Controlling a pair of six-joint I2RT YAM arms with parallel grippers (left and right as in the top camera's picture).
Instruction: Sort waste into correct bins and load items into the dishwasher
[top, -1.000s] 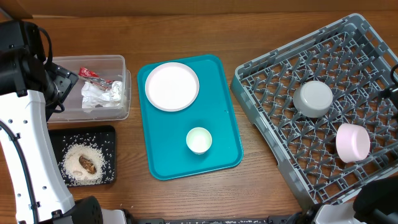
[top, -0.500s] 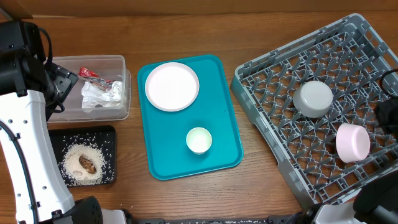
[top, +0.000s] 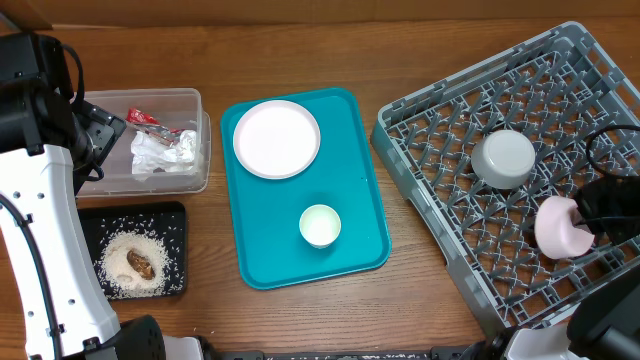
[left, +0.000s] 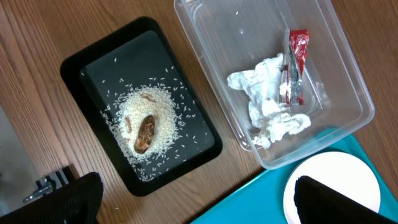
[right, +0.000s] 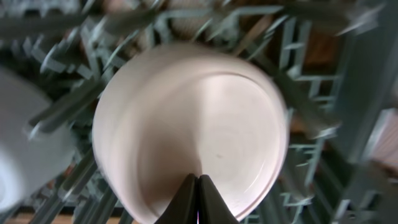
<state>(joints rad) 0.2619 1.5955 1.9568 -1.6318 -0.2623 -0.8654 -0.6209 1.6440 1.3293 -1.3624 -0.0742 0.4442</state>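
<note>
Overhead looks straight down; wrist cameras look down closer, left sharing the black tray.

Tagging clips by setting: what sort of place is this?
Likely a lab tabletop staged as kitchen clean-up: a wooden table, a grey dish rack, a clear tub holding a crumpled napkin, and a robot arm alongside.

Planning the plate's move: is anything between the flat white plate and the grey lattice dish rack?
Nothing visible: only bare teal plastic tray and wooden table separate the flat white plate from the grey plastic dish rack.
</note>
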